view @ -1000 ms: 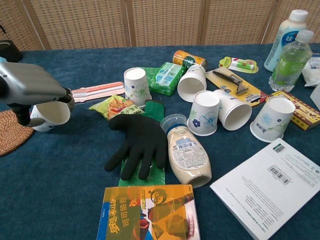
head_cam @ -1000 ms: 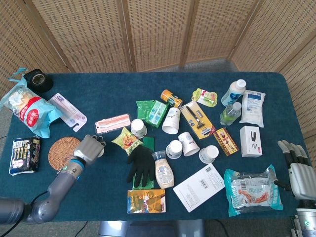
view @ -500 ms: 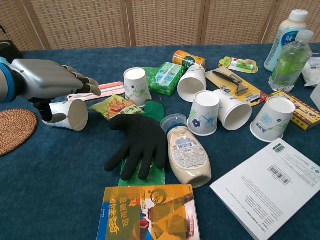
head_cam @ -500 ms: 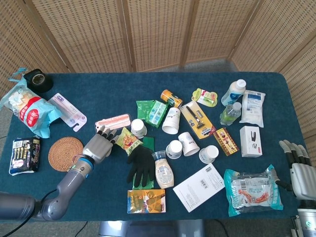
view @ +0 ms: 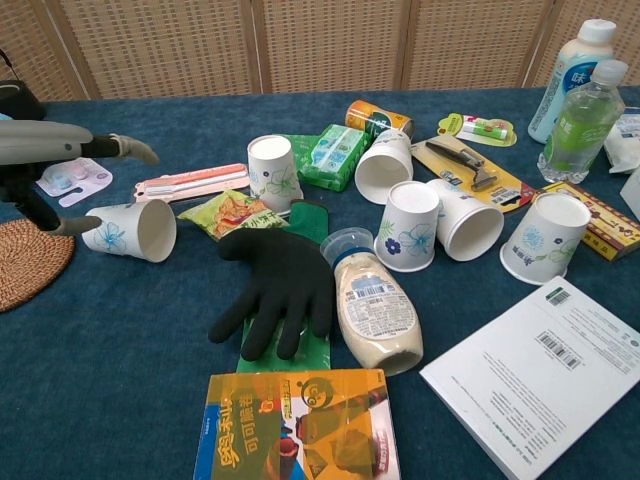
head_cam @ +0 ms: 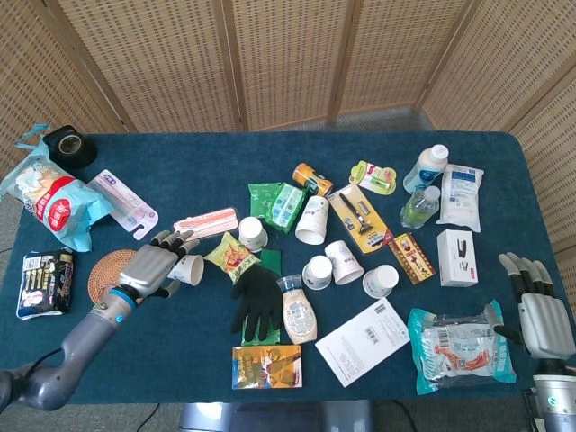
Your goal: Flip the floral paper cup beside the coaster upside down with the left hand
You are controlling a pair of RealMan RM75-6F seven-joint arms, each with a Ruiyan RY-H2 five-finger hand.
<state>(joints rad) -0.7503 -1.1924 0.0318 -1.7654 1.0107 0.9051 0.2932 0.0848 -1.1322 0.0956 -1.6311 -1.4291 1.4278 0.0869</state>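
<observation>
Released, the floral paper cup (view: 128,230) lies sideways, left hand (head_cam: 153,267) fingers (view: 132,149) now spread wide.

My left robot hand (view: 45,165) has opened and drawn back toward the coaster (head_cam: 110,273); the floral cup (view: 130,230) now lies on its side beside it, released.

We see a smooth paper cup (view: 128,230), a rough woven coaster (view: 30,262), a matt black cloth glove (view: 277,282), and soft blue cloth on the surface (view: 120,400).
</observation>
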